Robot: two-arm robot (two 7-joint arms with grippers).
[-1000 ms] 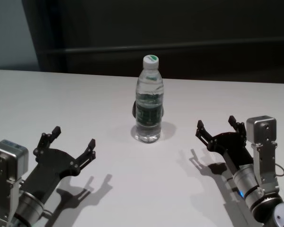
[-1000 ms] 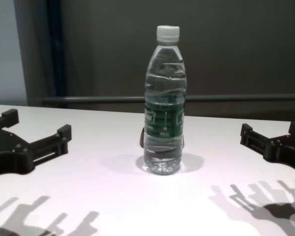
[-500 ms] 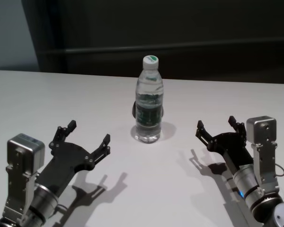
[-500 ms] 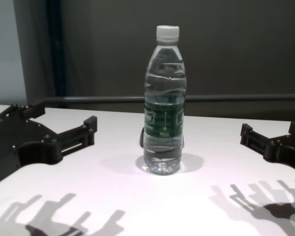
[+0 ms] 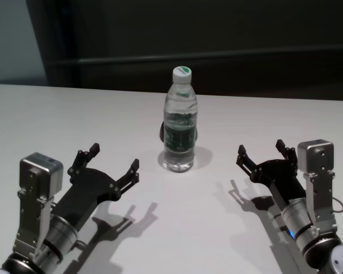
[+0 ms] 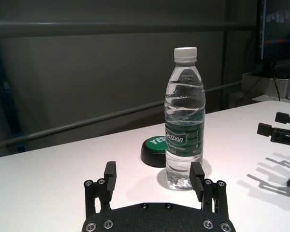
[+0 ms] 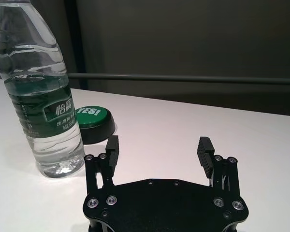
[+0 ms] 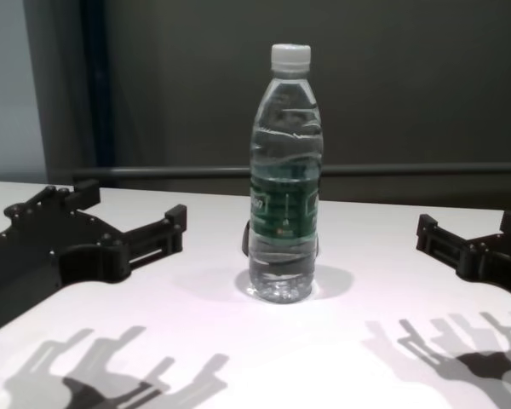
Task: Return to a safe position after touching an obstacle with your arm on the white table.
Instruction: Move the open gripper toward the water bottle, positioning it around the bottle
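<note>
The obstacle, a clear water bottle with a white cap and a dark green label, stands upright at the middle of the white table. My left gripper is open and empty. It hovers above the table, left of and nearer than the bottle, apart from it. In the left wrist view the bottle stands beyond the right fingertip. My right gripper is open and empty, low at the right, well clear of the bottle. The bottle also shows in the chest view and the right wrist view.
A small dark round button with a green top sits on the table just behind the bottle; it also shows in the right wrist view. A dark grey wall with a horizontal rail runs behind the table's far edge.
My left gripper has moved forward and to the right, closer to the bottle, and sits higher above the table. The right arm and the bottle have not moved.
</note>
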